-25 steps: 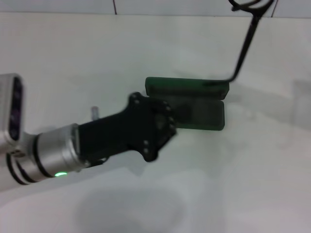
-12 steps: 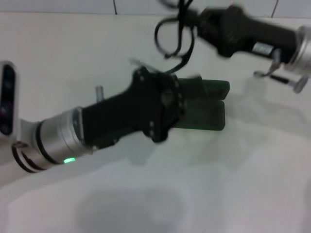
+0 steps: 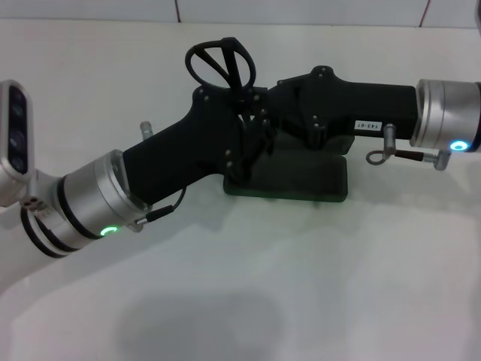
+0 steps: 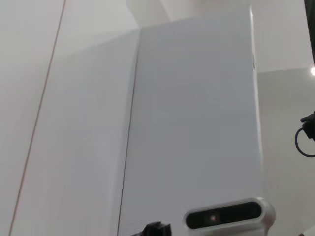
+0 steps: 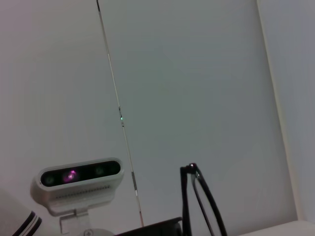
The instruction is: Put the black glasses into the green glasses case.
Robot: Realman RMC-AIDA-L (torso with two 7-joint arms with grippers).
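Your two grippers meet above the middle of the white table (image 3: 248, 301), toward its far edge. The left gripper (image 3: 252, 139) reaches in from the near left on a black wrist with a silver cuff and a green light. The right gripper (image 3: 263, 113) comes in level from the right edge on a similar black body with a silver cuff and a blue light. Their tips overlap in the head view, so you cannot tell whether either set of fingers is spread or pressed together, nor which gripper actually has hold of the glasses.

The black glasses (image 3: 222, 64) stand up out of the point where the two tips meet. You see one thin oval rim with slim black temples crossing through it, raised well clear of the table. In the right wrist view the same thin frame (image 5: 199, 201) shows as dark upright lines against a pale wall.

The green glasses case (image 3: 301, 180) lies open on the table directly beneath both grippers. Its flat near half is in plain sight; the far half is mostly hidden behind the right gripper's body. The glasses are above the case, not inside it.

The left wrist view shows mostly pale wall panels, with a white camera unit (image 4: 229, 216) in front of them
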